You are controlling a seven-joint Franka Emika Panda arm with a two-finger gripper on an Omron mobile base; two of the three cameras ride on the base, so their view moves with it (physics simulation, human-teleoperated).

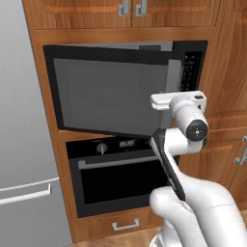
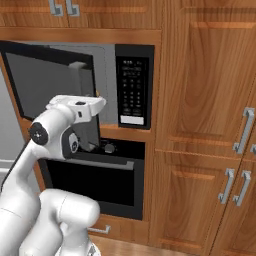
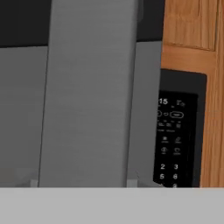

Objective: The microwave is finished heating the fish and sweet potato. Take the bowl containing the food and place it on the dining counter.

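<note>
While microwave (image 1: 111, 91) door hangs ajar, end effector (image 3: 85, 181) straddles its handle (image 3: 89, 92) (grip unclear).

The microwave (image 1: 116, 91) sits in a recess of the wooden cabinet wall (image 2: 205, 75), resting on the wood ledge above the black oven (image 1: 120, 178). Its grey glass door (image 1: 108, 96) stands partly swung out, with the keypad panel (image 2: 132, 90) to its right. A strip of wood floor (image 2: 150, 248) shows below the cabinets.
</note>
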